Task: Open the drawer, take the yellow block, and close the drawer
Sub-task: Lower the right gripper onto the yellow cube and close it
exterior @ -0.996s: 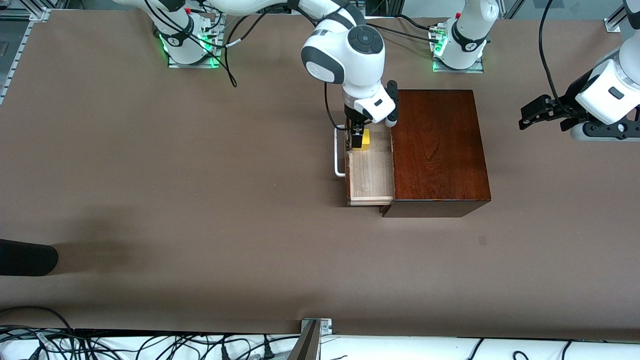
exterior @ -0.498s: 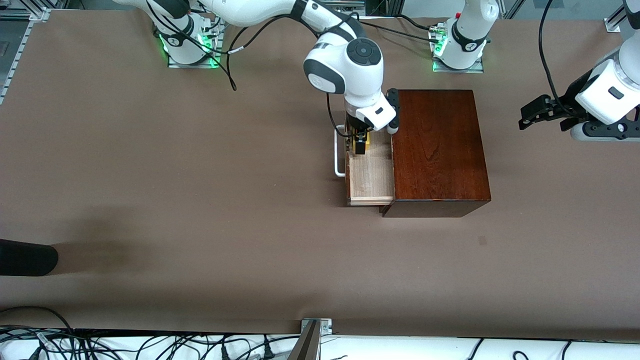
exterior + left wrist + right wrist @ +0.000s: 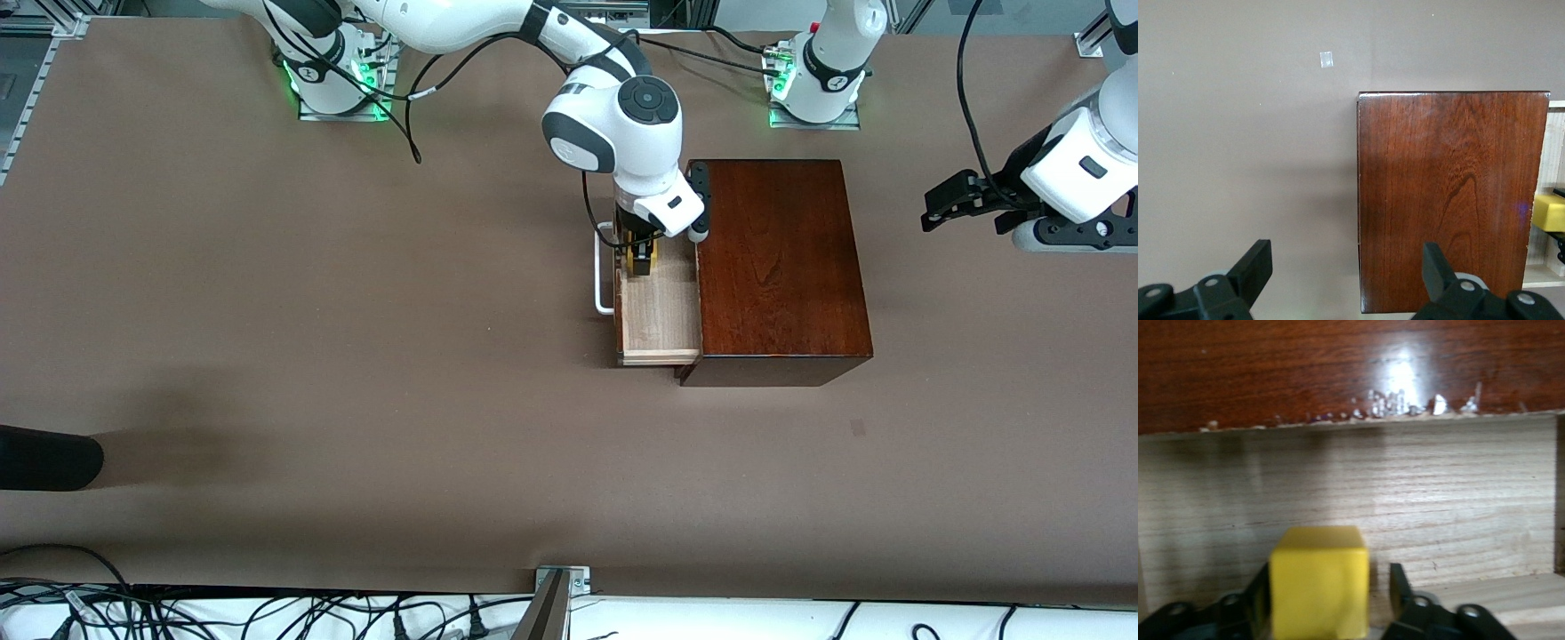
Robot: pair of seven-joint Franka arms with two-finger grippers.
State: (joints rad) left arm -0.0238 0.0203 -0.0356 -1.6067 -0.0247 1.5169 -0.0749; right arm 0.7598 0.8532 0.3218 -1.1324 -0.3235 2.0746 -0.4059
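Observation:
The dark reddish-brown wooden box (image 3: pixel 778 267) stands mid-table with its drawer (image 3: pixel 660 316) pulled out toward the right arm's end, white bar handle (image 3: pixel 603 277) in front. The yellow block (image 3: pixel 653 256) sits in the drawer's pale tray, at the end farther from the front camera. My right gripper (image 3: pixel 640 258) reaches down into the drawer and straddles the yellow block (image 3: pixel 1319 580). One finger (image 3: pixel 1260 590) lies against the block; the other finger (image 3: pixel 1399 587) stands a little off it. My left gripper (image 3: pixel 942 206) waits open above the table at the left arm's end, away from the box (image 3: pixel 1448 200).
A black rounded object (image 3: pixel 49 458) pokes in at the table's edge at the right arm's end. A small pale mark (image 3: pixel 857 428) lies on the table nearer the front camera than the box. Cables run along the table's near edge.
My right gripper has sunk lower into the drawer over the yellow block, and its fingers have drawn in toward the block. The left arm has not moved.

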